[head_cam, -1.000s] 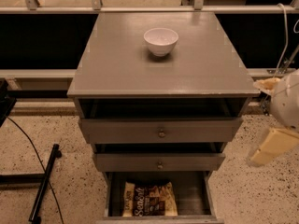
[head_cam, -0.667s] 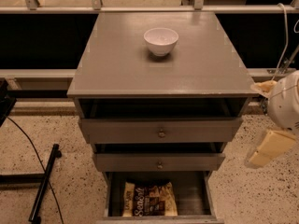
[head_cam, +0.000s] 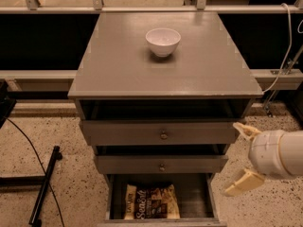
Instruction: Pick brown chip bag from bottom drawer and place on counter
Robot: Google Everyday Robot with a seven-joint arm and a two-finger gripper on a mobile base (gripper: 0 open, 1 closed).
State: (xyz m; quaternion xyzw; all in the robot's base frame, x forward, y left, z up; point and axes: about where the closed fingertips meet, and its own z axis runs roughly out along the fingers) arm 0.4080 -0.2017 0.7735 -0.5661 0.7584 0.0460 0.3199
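Change: the claw [head_cam: 233,159] has come down and in toward the cabinet; a moment ago it was up by the tabletop's front right corner. The bag, the bowl and the drawers lie as they did.
Claw: released and holding nothing. Its two tan fingers [head_cam: 246,182] are spread well apart, one above the other, with the tips pointing left at the cabinet. It hangs just off the cabinet's right side, level with the two knobbed drawers.
Edges: the bottom drawer [head_cam: 196,197] stands pulled out and open from above. Its front rim reaches the lower border of the view, and the middle drawer [head_cam: 189,164] sits right over its rear edge. The top drawer [head_cam: 123,132] is above that, under a dark open recess below the tabletop [head_cam: 118,65].
Open room: bare grey drawer floor shows to the right of the bag, with only a thin strip on its left. The speckled floor [head_cam: 61,126] lies open right of the cabinet, under the claw. On the left, a black stand [head_cam: 45,186] and a dark cable [head_cam: 28,145] lie on the floor.
Tabletop load: a white bowl [head_cam: 163,40] stands toward the back, with broad bare surface in front of it.
Bag's look: the brown chip bag [head_cam: 151,202] is dark and crinkly, with a tan-yellow edge and white "Sea Salt" lettering.
Bag's place: it lies flat on the bottom drawer's floor, left of centre.
Bag and claw: the bag lies lower than the claw and to its left. The two are apart, with the drawer's right wall between them.
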